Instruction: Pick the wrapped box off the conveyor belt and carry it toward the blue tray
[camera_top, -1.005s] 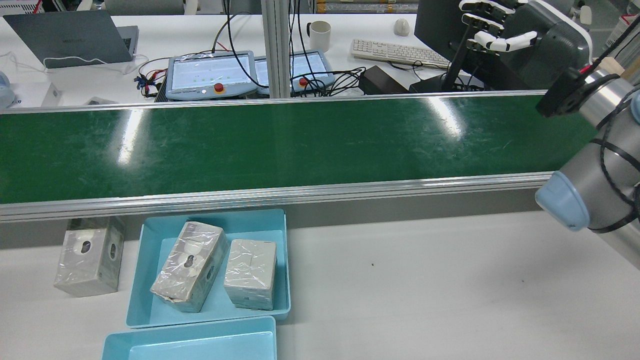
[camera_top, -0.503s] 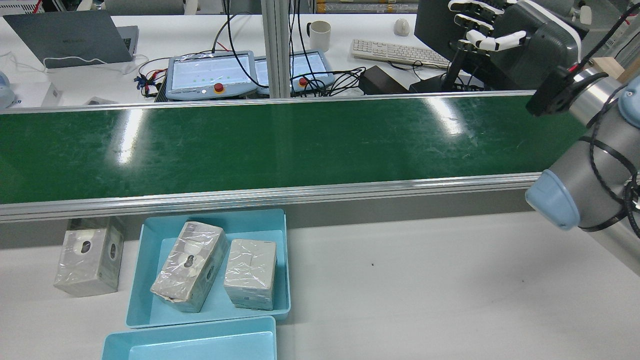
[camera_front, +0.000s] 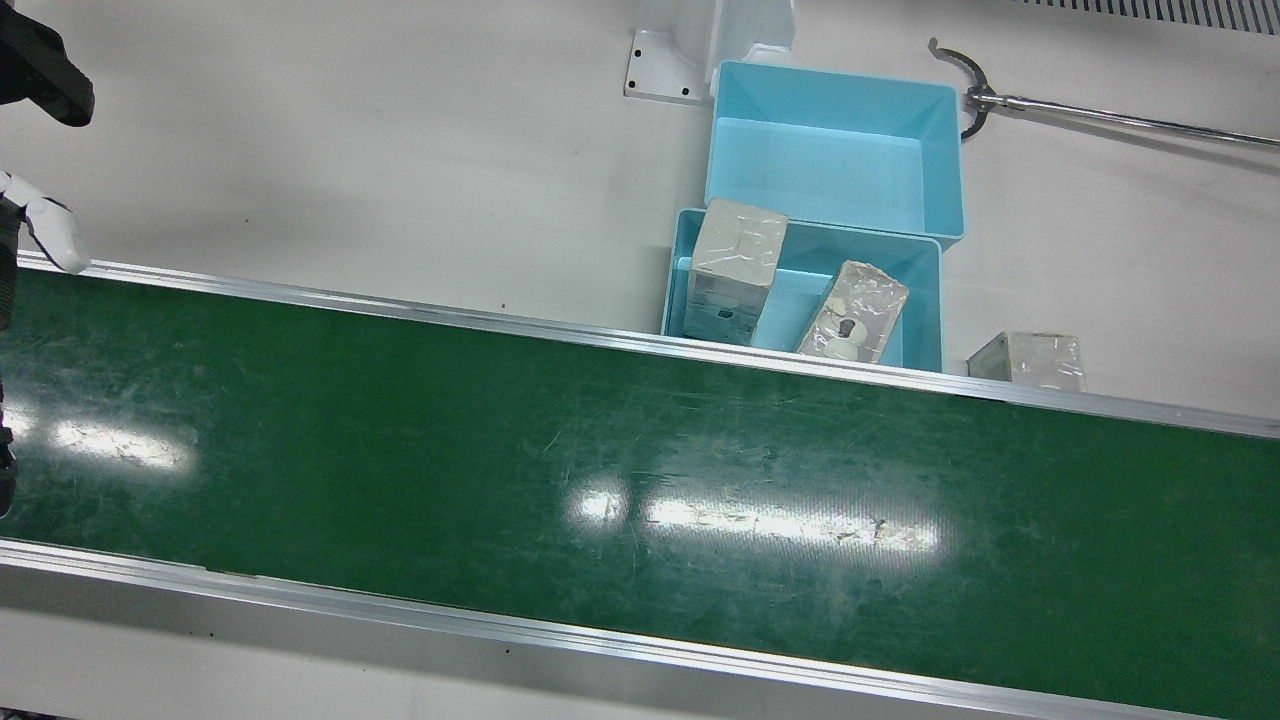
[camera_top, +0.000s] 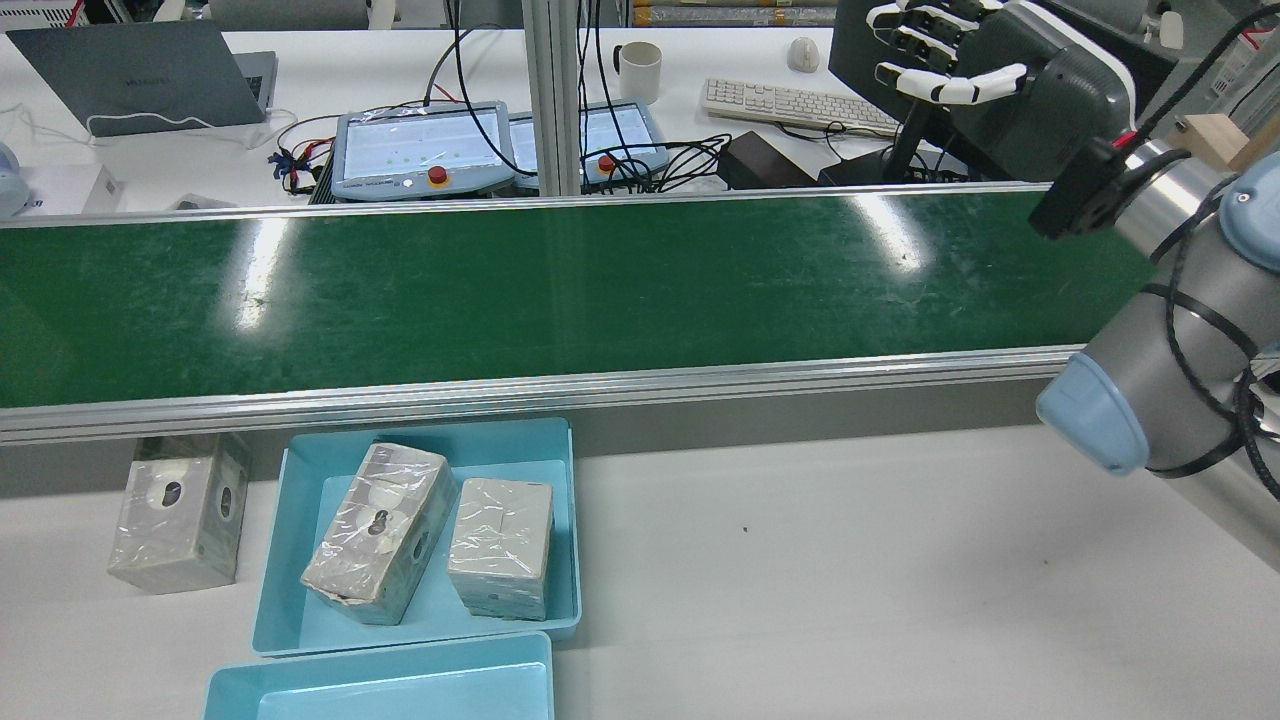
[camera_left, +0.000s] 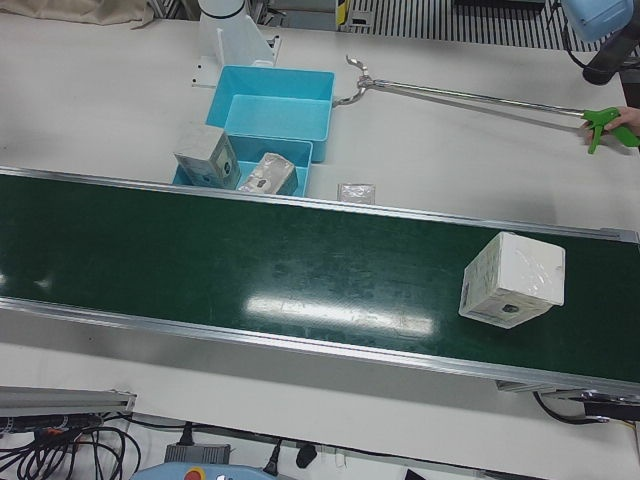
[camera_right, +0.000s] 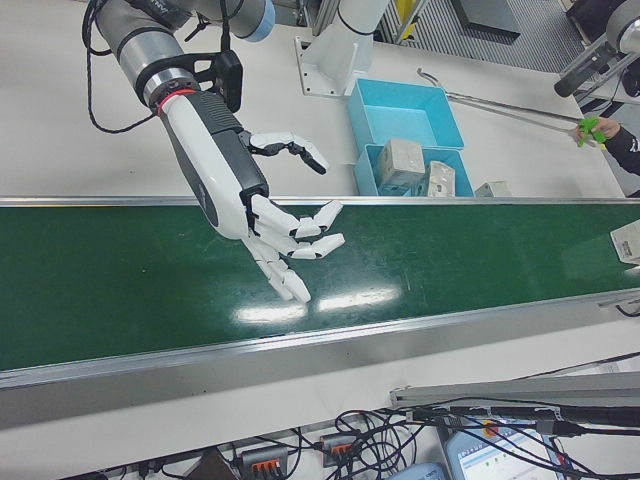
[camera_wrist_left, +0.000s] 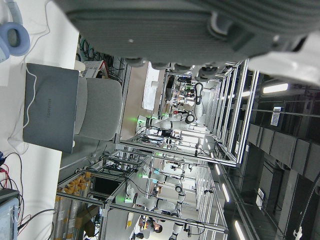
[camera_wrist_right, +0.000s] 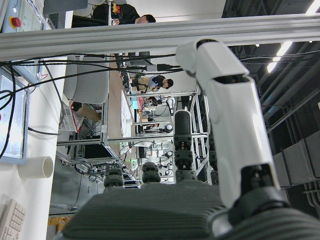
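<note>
On the green conveyor belt (camera_left: 250, 270), toward the right end of it in the left-front view, the wrapped box (camera_left: 512, 280) lay alone, tilted a little, with nothing touching it; only a sliver of it showed at the right edge of the right-front view. Well apart from it, beyond the belt's far rail in that same view, stood the blue tray (camera_left: 243, 172), which held two wrapped boxes: one upright (camera_left: 206, 155) on the left and one lying tilted (camera_left: 268, 174) beside it. A second blue tray (camera_left: 272, 102), with nothing in it, touched the first on its far side. Another small wrapped box (camera_left: 357, 193) lay on the white table (camera_left: 120, 90) just right of the trays, close to the belt's rail. A long metal reaching tool (camera_left: 470, 96) stretched across the table, its hooked end near the empty tray and its green handle (camera_left: 598, 124) gripped by a person's hand (camera_left: 630, 117) at the right edge. The right hand (camera_right: 268, 215) hung above the belt, far from the box, fingers (camera_right: 300, 151) partly curled and holding nothing. The left hand (camera_wrist_left: 200, 30) appeared only as a dark underside in its own camera, so whether its fingers were apart or closed could not be told.
</note>
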